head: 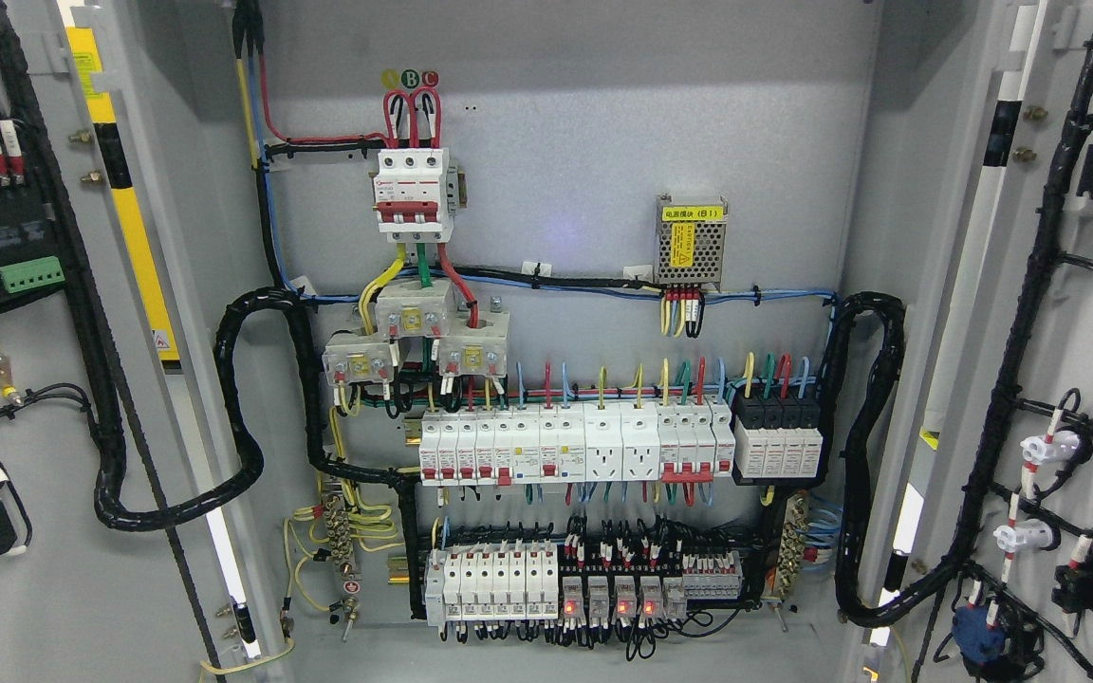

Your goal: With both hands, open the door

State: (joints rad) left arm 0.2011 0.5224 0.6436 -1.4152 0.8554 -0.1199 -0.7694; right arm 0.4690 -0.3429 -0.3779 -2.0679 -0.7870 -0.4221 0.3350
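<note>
The grey electrical cabinet stands with both doors swung wide. The left door [44,398] fills the left edge of the head view, its inner face toward me with black cable looms and terminals. The right door [1068,313] fills the right edge, also showing its wired inner face. Between them the back panel [565,114] is fully exposed. Neither of my hands nor any arm shows anywhere in the head view.
On the back panel sit a red-and-white main breaker [412,194], a small power supply [691,242], a row of white breakers [575,446] and relays with red lights [613,599]. Thick black cable loops [243,408] hang at both hinge sides.
</note>
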